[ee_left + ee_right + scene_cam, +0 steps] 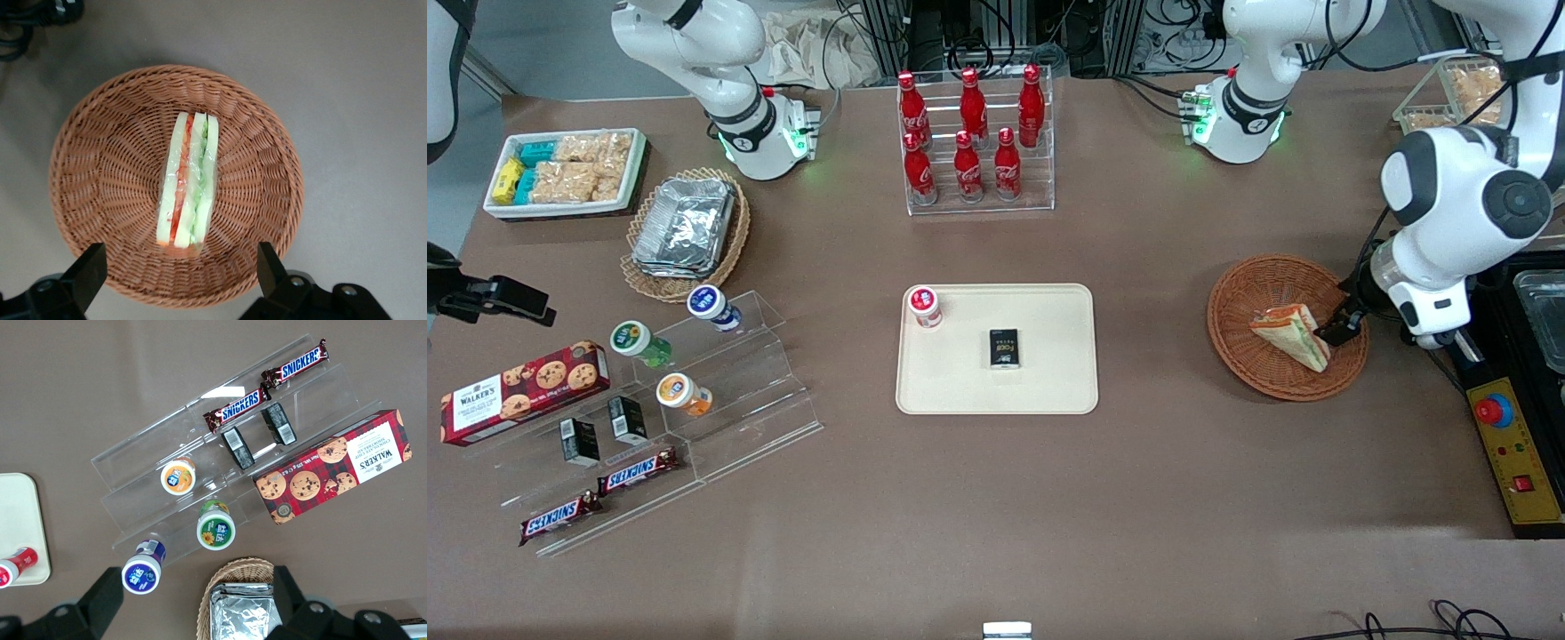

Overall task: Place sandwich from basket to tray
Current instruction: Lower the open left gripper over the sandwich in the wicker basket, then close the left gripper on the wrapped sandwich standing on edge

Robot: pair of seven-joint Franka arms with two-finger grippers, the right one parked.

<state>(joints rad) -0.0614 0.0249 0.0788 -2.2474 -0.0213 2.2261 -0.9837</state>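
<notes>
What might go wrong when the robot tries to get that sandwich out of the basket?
The sandwich stands on edge in slippery clear wrap, so the open pincer above it could tip or drop it. The fingers might catch the basket weave. On the tray, a red-capped bottle and black box crowd the landing spot.

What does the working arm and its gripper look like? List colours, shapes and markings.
Glossy white rounded arm segments with dark grey joint caps. Green light glows at its base. Black cables run along it. The two-finger gripper has black, wedge-shaped fingers.
</notes>
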